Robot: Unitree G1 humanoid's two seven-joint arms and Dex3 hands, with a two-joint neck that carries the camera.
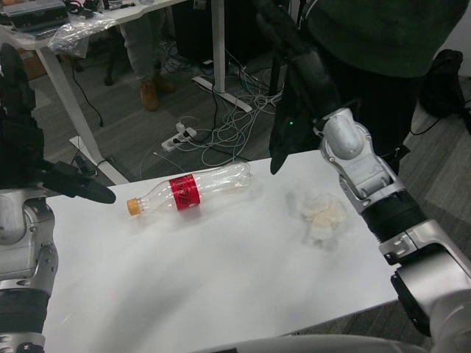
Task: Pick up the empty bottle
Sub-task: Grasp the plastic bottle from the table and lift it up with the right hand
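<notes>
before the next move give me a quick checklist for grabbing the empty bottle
1. Bottle in view and unobstructed: ok, it lies on its side on the white table, orange cap toward the left hand.
2. Bottle empty: ok, clear body shows no liquid.
3. Left hand free: ok, holds nothing, a finger points toward the cap, not touching.
4. Right hand free: ok, raised above the table's far edge, nothing held.
5. Crumpled wrapper out of the way: ok, apart from the bottle.
6. Fingers' spread wide enough for the bottle: cannot tell.

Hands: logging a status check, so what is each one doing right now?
Left hand: open, holding nothing.
Right hand: open, holding nothing, raised above the table.
</notes>
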